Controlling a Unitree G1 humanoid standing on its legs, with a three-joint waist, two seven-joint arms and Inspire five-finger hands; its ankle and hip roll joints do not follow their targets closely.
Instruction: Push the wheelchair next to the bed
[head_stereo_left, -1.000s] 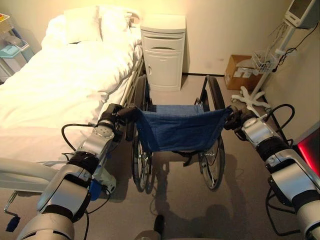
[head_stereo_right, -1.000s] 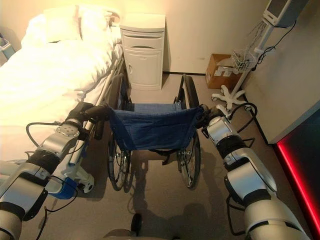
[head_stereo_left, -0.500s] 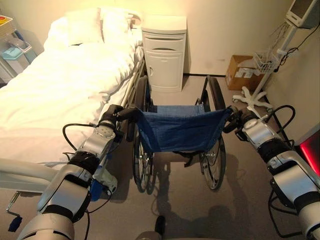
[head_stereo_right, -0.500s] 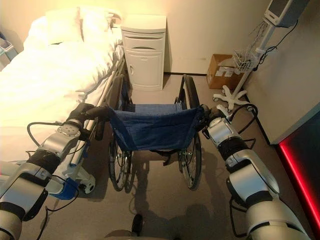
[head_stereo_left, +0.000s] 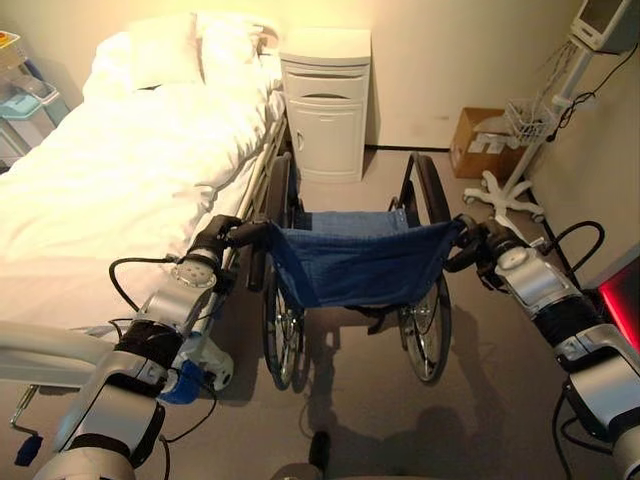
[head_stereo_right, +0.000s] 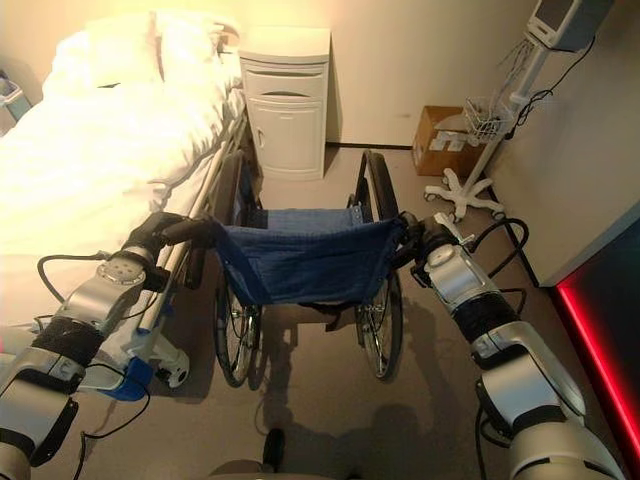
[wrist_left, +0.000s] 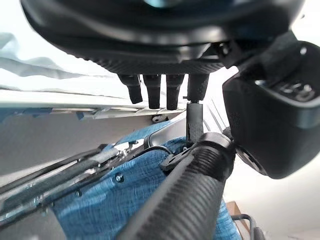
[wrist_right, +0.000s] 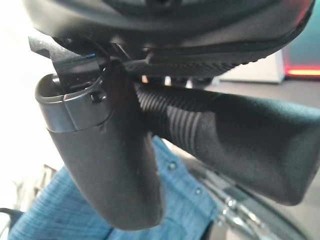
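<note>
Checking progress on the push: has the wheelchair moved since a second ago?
No. The wheelchair is still in the same place, alongside the bed.

Place: hospital or care room.
Far left: bed (head_stereo_left: 120, 170) with white sheets, pillows (head_stereo_left: 165, 45) and a metal side rail (head_stereo_left: 262, 165).
Far centre: white bedside cabinet (head_stereo_left: 325, 105) against the wall.
Far right: monitor (head_stereo_left: 605, 25) on a wheeled stand (head_stereo_left: 510, 195) with a wire basket (head_stereo_left: 528, 122); cardboard box (head_stereo_left: 473, 143) near it.
Centre: wheelchair (head_stereo_left: 355, 265) with blue fabric back, beside the bed.
</note>
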